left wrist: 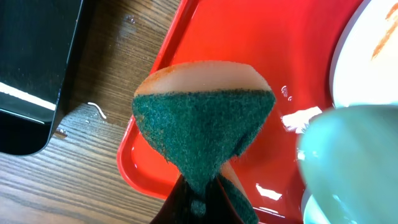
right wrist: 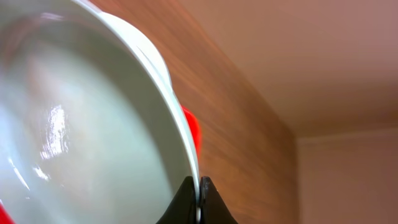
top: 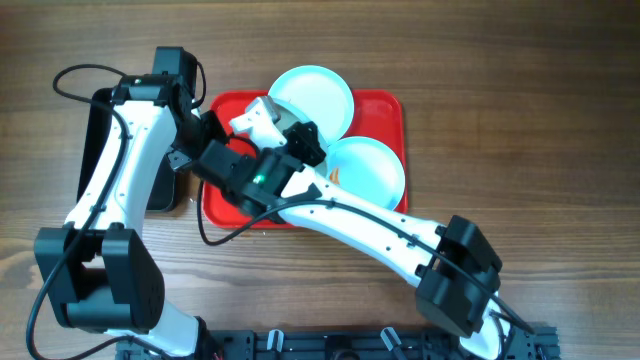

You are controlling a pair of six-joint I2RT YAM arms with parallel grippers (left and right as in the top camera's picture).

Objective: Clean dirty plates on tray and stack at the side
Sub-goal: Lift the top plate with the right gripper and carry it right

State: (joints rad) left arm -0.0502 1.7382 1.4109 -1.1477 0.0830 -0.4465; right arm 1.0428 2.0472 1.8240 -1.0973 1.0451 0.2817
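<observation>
The tray (top: 385,105) is sitting near the far edge of the worktop (top: 540,60), with the right claw (right wrist: 199,200) pinching a tilted plate (right wrist: 93,124) by its rim above it. The left claw (left wrist: 199,202) is clamping a sponge (left wrist: 202,130); hard scrubbing risks levering the plate loose.

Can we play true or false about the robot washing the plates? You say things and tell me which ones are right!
1. The left pincer squeezes a green sponge. True.
2. The tray is blue. False: it is red.
3. The right pincer pinches the rim of a plate. True.
4. The black tray lies on top of the red one. False: it lies on the wooden table, beside the red tray.
</observation>
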